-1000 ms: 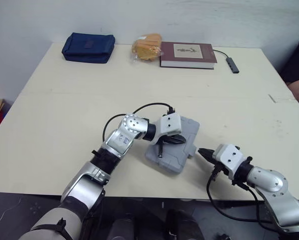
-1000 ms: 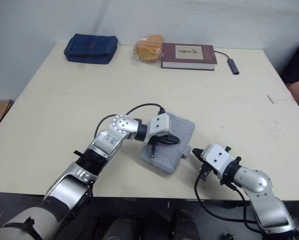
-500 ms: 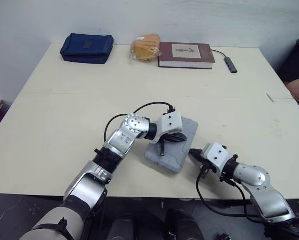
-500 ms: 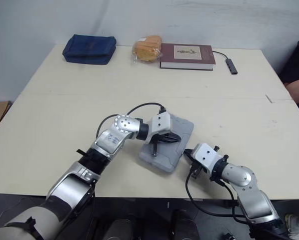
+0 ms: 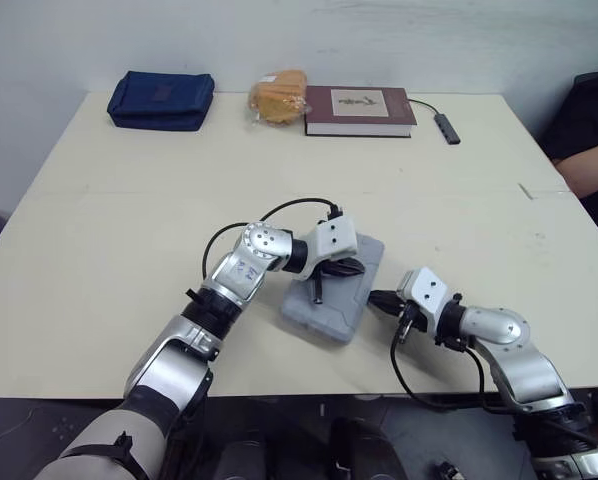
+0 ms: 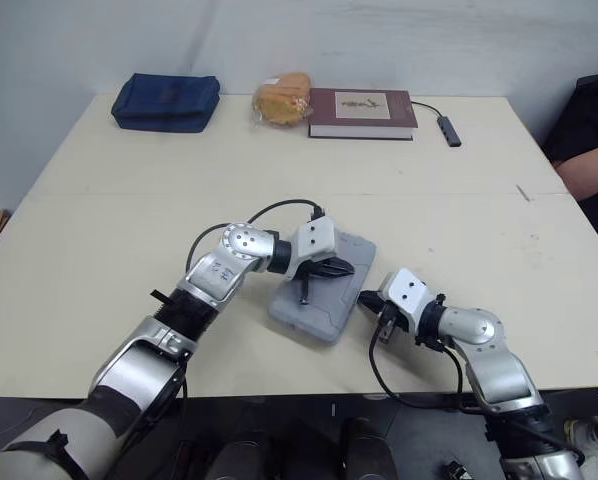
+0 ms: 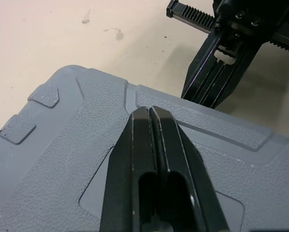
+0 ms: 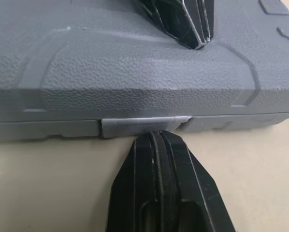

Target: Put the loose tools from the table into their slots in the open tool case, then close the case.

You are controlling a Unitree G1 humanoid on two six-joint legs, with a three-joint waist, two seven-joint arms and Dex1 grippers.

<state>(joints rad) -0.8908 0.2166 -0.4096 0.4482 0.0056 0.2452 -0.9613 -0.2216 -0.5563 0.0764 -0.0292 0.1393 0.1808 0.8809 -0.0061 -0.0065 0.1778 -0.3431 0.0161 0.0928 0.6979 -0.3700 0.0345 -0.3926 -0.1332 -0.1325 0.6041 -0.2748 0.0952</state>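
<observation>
**Right gripper reaches the case latch**

Left gripper (image 7: 149, 112): fingers together, tips pressed on the textured lid of the grey tool case (image 5: 324, 318), bearing down on it.

The case lies shut on the surface (image 5: 129, 230), near its front edge, between the two grippers.

Right gripper (image 8: 156, 137): fingers together, tip at the latch tab (image 8: 137, 126) on the case's side, touching or nearly so. A second ago it stood apart from the case.

Judgement: stowing looks finished and the lid is down, so backing away is what remains. The next move calls for the right gripper to open and draw back from the case.
</observation>
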